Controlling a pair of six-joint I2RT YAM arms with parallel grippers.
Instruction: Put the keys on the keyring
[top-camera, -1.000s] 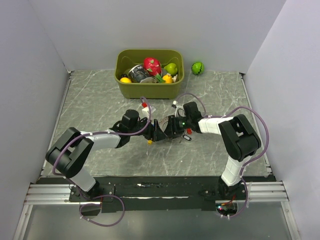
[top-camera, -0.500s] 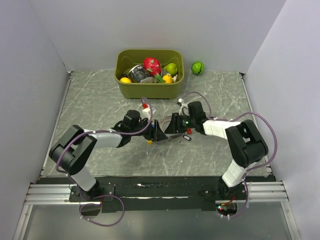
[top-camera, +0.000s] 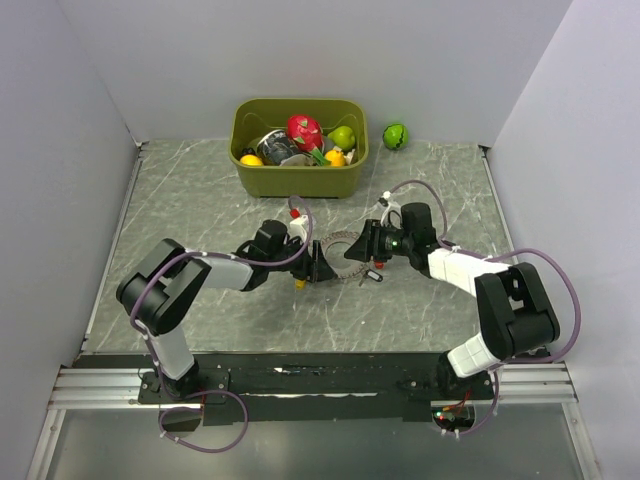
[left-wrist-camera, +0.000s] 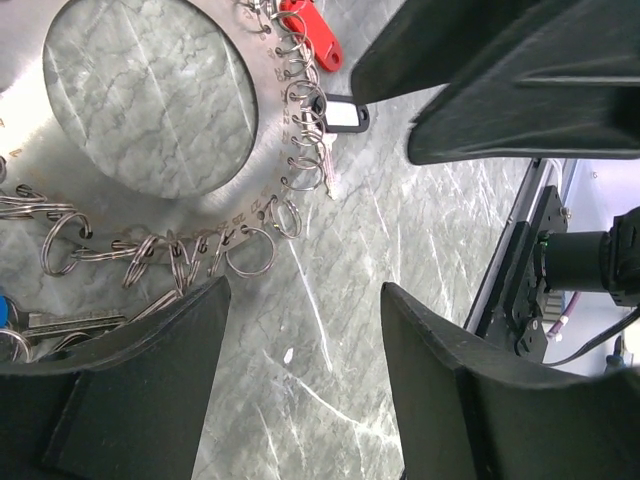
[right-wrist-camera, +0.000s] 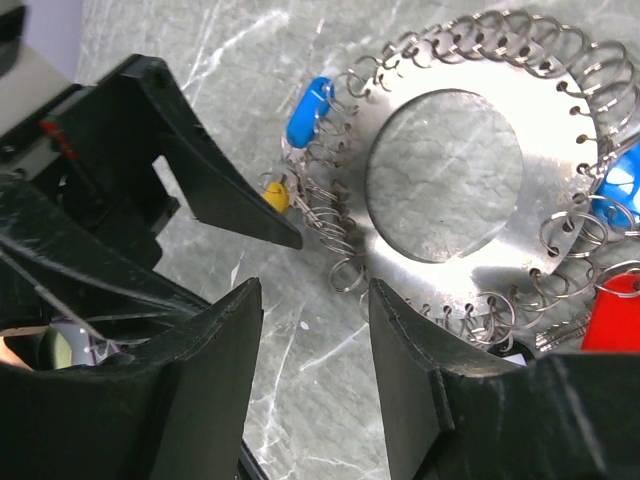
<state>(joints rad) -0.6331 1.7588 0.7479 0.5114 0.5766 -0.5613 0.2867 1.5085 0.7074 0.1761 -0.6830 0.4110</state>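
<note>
In the upper right of the right wrist view, the keyring (right-wrist-camera: 540, 215) lies flat on the marbled counter (right-wrist-camera: 300, 400), a metal disc rimmed with small split rings. A blue key (right-wrist-camera: 307, 108) and a yellow key (right-wrist-camera: 275, 195) sit at its left rim. At the top of the left wrist view, a red key (left-wrist-camera: 312, 35) and a dark key (left-wrist-camera: 337, 112) seem already hooked on. The left claw (left-wrist-camera: 303, 300) and right claw (right-wrist-camera: 308, 300) flank the ring, both released, with nothing between their fingers. The step looks like lining up for a grasp. Next, one claw probably has to pin the disc while the other pinches a key head; whether any key lies loose I cannot tell.
</note>
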